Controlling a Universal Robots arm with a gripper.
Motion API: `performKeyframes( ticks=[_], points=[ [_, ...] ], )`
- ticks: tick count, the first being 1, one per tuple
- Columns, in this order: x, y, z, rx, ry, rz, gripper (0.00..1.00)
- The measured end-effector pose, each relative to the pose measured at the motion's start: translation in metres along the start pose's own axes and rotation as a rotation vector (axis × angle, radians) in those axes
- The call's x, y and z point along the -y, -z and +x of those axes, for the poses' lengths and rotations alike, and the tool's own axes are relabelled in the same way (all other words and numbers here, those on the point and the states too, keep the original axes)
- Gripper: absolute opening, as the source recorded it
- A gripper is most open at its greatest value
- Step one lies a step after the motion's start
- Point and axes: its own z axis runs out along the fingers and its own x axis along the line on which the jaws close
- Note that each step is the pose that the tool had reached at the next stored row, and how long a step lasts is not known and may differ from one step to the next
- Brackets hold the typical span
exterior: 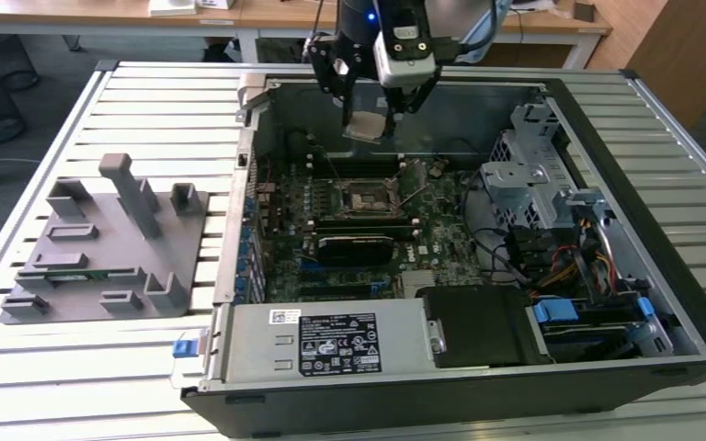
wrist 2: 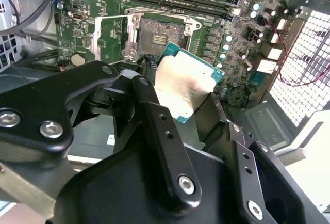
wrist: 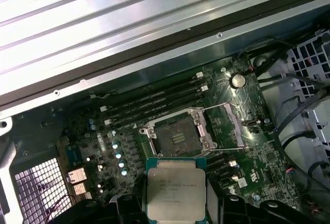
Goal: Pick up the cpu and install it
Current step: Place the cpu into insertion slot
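The cpu (wrist: 175,185), a small flat square chip with a dull silver metal top on a teal-green board with a thin pale edge, hung in the air inside the open black desktop computer case (exterior: 684,303). It sat above the green motherboard (exterior: 433,234) and was touching nothing below it. In the first wrist view its printed silver face lay level, just short of the open silver square socket frame with a dark centre (wrist: 178,136), whose thin wire lever stood swung out to one side. In the exterior view the chip (exterior: 366,128) appeared above the far end of the board, beyond the socket (exterior: 363,196) and tilted a little. The black two-fingered gripper (wrist 2: 180,96) was closed to the chip's width, with one finger (wrist 2: 154,113) on each of two opposite sides, so it had the chip clamped. The contact seemed to be on the board's edges, though the pads themselves were mostly hidden. A grey plastic fixture tray (exterior: 102,248) lay on the slatted metal table (exterior: 144,101) to the exterior view's left of the case.
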Motion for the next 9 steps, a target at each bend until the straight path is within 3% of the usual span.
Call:
performKeyframes(
  ticks=[9],
  points=[
    [-0.0002, -0.0007, 0.0001, 0.0030, -0.058, -0.0012, 0.54]
  ],
)
